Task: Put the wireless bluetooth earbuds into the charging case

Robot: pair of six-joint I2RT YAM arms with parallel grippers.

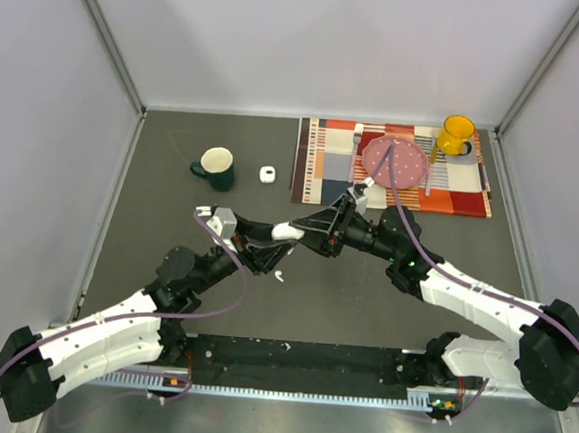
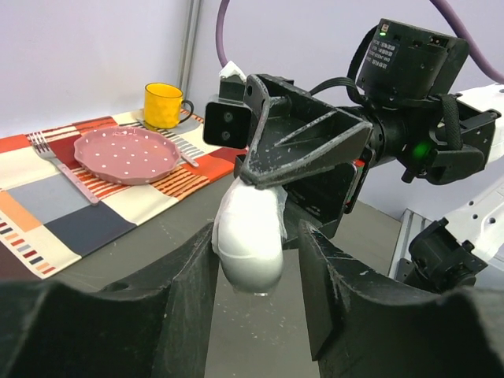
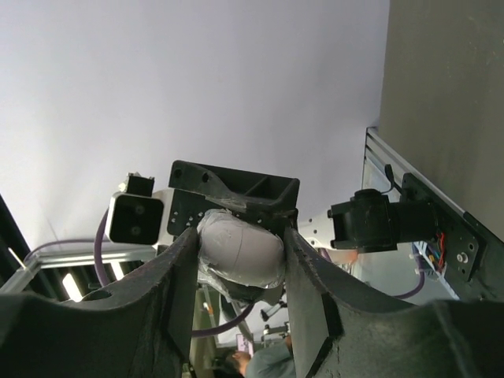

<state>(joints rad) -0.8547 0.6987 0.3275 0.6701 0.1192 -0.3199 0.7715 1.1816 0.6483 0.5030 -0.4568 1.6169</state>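
Left gripper (image 2: 256, 264) brackets the white charging case (image 2: 250, 236), its jaws' grip unclear, while the right gripper (image 3: 239, 248) jaws pinch it aloft, so one arm should steady it level before fetching the earbud (image 1: 278, 275) lying on the surface (image 1: 149, 216) at its 6 o'clock.

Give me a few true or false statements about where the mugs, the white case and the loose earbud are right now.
The yellow mug stands on the placemat. True.
The green mug stands on the placemat. False: it sits on the bare table, left of the placemat.
The white case lies on the table. False: it is up in the air, between the fingers of the right gripper.
A loose earbud lies on the table near the arms. True.
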